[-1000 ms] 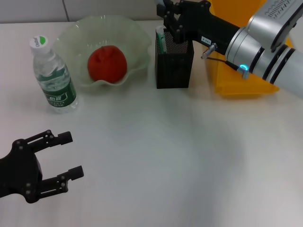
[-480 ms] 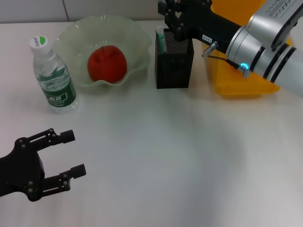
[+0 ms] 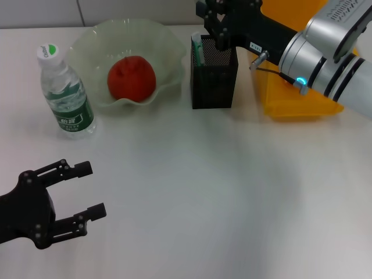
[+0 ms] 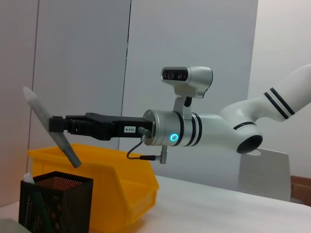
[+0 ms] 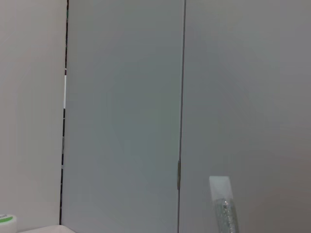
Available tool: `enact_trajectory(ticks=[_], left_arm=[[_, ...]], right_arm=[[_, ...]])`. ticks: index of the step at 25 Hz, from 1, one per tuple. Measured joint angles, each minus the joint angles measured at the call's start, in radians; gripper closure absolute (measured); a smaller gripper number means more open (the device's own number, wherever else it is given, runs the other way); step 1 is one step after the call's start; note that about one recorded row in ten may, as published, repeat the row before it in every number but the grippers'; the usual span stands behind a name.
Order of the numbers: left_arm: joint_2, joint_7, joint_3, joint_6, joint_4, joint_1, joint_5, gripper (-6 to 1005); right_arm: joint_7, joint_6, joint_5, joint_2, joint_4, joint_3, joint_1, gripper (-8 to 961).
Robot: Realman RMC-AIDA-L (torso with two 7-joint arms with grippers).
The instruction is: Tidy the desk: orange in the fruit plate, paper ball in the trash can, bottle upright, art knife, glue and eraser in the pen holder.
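While I watched the feeds, most of the desk already looked sorted: the orange [image 3: 131,78] sat in the fruit plate [image 3: 168,46], and the bottle [image 3: 64,94] stood upright just beside that plate. I saw no paper ball loose on the desk [image 3: 203,192], so I judged it was probably binned already, though the inside of the yellow trash can [image 3: 296,107] was hidden from me by the arm. My right gripper [image 4: 54,124] hung above the pen holder [image 3: 214,78], clamped on a slim grey tool [image 4: 51,127] tilted with its lower end over the holder's open top but not yet inside it; I took this for the art knife, though I could not be sure from its shape. Something with a green edge [image 3: 199,51] already stood in the holder's near corner; whether that was the glue or the eraser I could not tell. My left gripper [image 3: 74,193] rested low near the front edge of the desk, its fingers spread apart and holding nothing. My reckoning was that only dropping this tool in remained, perhaps the last item of all
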Motion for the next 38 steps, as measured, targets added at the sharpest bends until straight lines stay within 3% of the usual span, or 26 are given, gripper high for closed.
enact_trajectory(ticks=[6,17,22,28,36,38], left_arm=[[-0.003,-0.002,0.005,0.001,0.0,-0.004,0.0,222],[-0.003,-0.002,0.003,0.003,0.0,-0.006,0.0,221],[-0.003,-0.002,0.001,0.003,0.0,-0.006,0.0,221],[-0.001,-0.002,0.0,0.005,0.0,-0.006,0.0,221],[-0.008,-0.001,0.007,0.004,-0.001,-0.01,0.0,221],[-0.013,0.002,0.006,-0.001,-0.004,-0.013,0.0,221]], right_arm=[[-0.001,0.001,0.0,0.0,-0.001,-0.005,-0.001,831],[-0.002,0.0,0.0,0.0,-0.006,-0.006,-0.006,725],[-0.002,-0.003,0.0,0.0,-0.006,-0.008,-0.005,523],[-0.002,-0.005,0.0,0.0,-0.006,-0.005,-0.005,366],[0.015,-0.032,0.016,0.0,-0.01,0.002,-0.029,339],[0.017,-0.066,0.031,0.0,-0.017,0.003,-0.046,267]])
